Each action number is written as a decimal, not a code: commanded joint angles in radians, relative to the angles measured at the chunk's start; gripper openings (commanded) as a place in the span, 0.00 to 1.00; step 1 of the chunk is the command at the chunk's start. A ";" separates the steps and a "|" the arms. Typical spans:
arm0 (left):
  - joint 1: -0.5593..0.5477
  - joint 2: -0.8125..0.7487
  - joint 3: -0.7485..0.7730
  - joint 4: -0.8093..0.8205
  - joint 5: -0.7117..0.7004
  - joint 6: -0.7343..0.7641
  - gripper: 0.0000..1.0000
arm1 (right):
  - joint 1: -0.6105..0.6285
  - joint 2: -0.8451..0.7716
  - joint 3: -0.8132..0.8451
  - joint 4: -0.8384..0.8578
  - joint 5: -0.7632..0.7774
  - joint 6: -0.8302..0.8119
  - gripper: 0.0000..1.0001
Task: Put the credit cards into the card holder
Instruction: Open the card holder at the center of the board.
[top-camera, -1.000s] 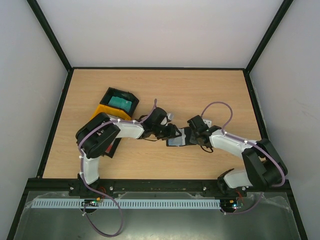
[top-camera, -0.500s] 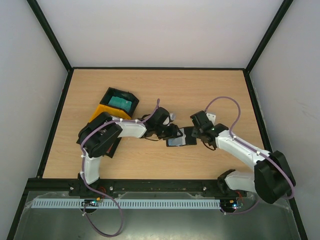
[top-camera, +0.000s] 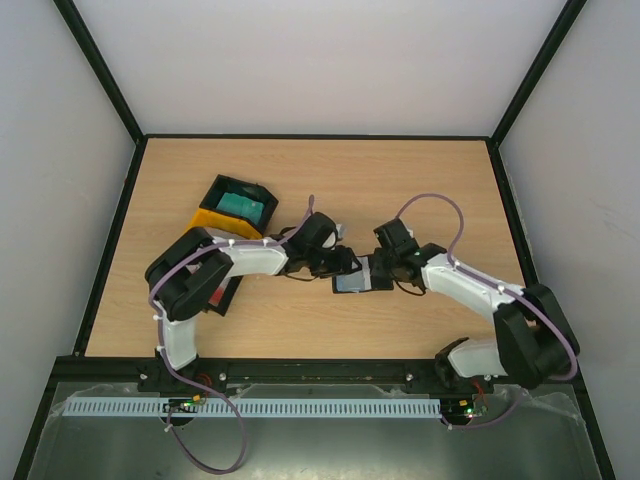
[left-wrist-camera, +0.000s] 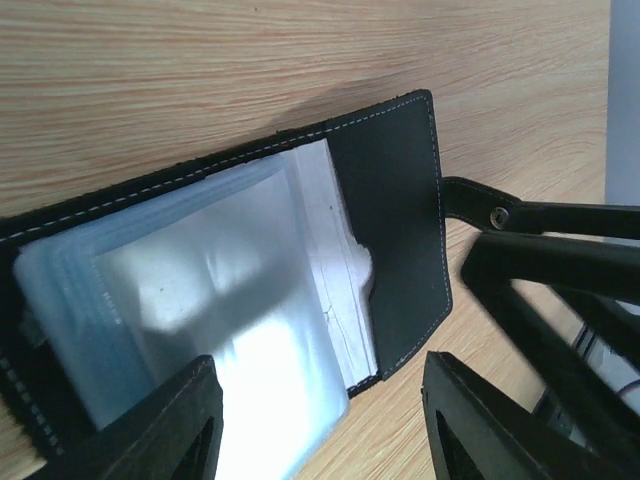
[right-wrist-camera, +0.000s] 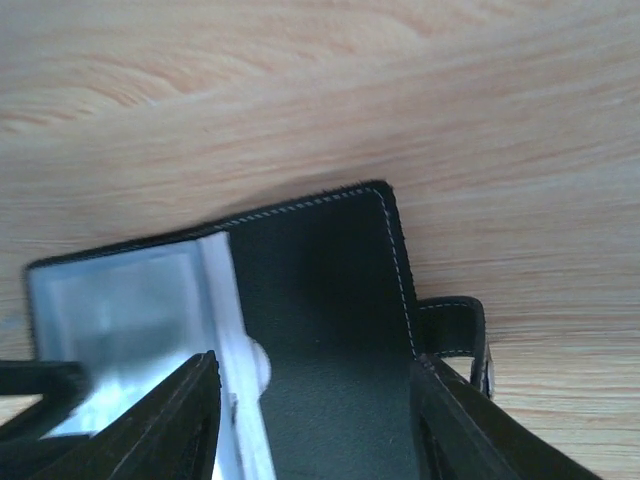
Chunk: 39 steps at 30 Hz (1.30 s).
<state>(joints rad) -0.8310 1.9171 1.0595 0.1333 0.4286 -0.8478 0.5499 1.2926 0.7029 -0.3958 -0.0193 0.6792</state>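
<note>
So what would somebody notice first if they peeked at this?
Probably the black card holder lying open in the middle of the wooden table, its clear plastic sleeves showing. Both robot arms bend in over it, with the left gripper and the right gripper open above it. Further back on the left, a teal card sits in a black tray.

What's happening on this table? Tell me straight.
Both arms reach over the card holder, which lies open mid-table with its clear sleeves up. The left arm holds its jaws open above the sleeves; the right arm holds its jaws open above the black cover. No card is in either. A teal card sits in the black tray at back left.
</note>
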 joint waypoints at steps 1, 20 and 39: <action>-0.002 -0.060 -0.029 -0.062 -0.059 0.008 0.58 | -0.002 0.090 -0.024 0.025 -0.001 -0.020 0.49; 0.000 0.014 0.000 -0.037 0.069 0.009 0.56 | -0.002 0.133 -0.163 0.197 -0.271 0.075 0.45; -0.001 0.150 0.102 0.143 0.135 -0.158 0.47 | -0.002 -0.090 -0.270 0.283 -0.156 0.226 0.35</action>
<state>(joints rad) -0.8307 2.0361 1.1461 0.2020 0.5438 -0.9291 0.5354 1.2716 0.4728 -0.1379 -0.1619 0.8322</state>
